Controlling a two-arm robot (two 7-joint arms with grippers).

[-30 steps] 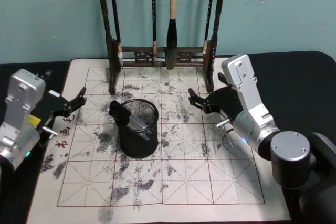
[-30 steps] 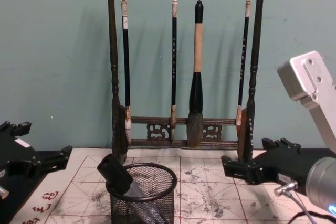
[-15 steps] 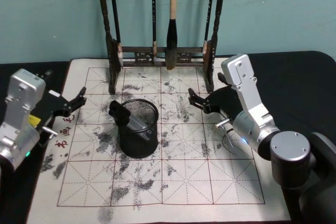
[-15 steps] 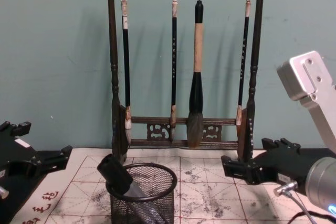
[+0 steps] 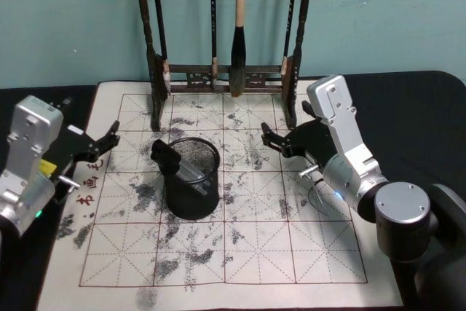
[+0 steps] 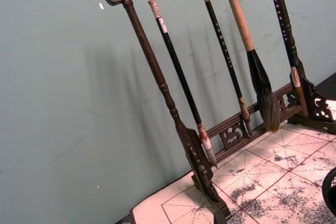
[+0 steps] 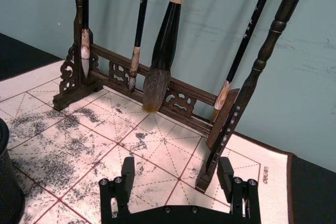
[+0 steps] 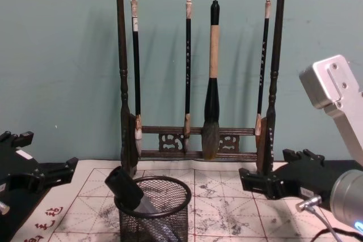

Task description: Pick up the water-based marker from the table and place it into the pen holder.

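Right gripper [image 5: 273,140] spread open, holding nothing, hovering low over the cloth mat [image 5: 247,253] just ahead of the brush rack's [image 5: 226,78] right foot; in the right wrist view, both fingers [image 7: 122,184] set wide apart with bare mat between. Left gripper [image 5: 105,140] likewise open and empty, poised at the mat's left edge. Between the two, closer to the left one: pen holder [image 5: 191,178], black wire mesh, upright on the table [image 5: 415,107]. Water-based marker [image 5: 175,162] already inside it, leaning toward the left gripper's side, dark cap poking above the rim, paler grey barrel showing through the mesh in the chest view. Placement step apparently finished. Next move likely nothing beyond drawing both arms back, clear of holder and rack.
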